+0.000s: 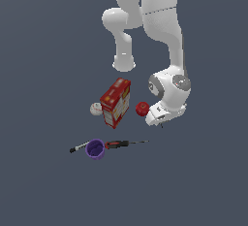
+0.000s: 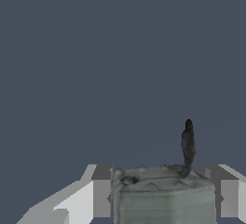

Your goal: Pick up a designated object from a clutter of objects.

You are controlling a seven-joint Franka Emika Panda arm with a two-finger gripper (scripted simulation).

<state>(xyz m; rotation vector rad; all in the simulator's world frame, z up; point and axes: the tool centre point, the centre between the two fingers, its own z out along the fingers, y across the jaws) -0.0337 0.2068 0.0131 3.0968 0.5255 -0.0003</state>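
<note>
Nearest the wrist camera: a light-grey block with a mottled upper face (image 2: 163,194) fills the space between the two fingers (image 2: 101,189), and a thin dark stem (image 2: 188,143) rises from one corner of it.
Designated object: this grey, stemmed item; I read it as the task's thing. In the exterior view it is almost wholly hidden under the hand, with only a dark sliver showing below it.
Gripper (image 1: 156,117): low by the floor, a finger on either side of the block. They appear to touch its sides, so it looks clamped on the item, though the contact itself is hard to confirm.
Red round fruit (image 1: 142,108): just beside the gripper, on the exterior view's left of it, apart from the fingers.
Red-and-yellow box (image 1: 116,102): upright, near the fruit, with the white baseball (image 1: 96,108) just beyond it.
Farther clutter: purple cup (image 1: 95,149), red-handled screwdriver (image 1: 121,143) and marker (image 1: 78,148), well apart from the hand.
Step in hand: the grasp, judged closed or nearly so; no lift is evident.
Next move: a straight rise, keeping clear of the fruit, with enough squeeze that the small block does not slip or twist.
</note>
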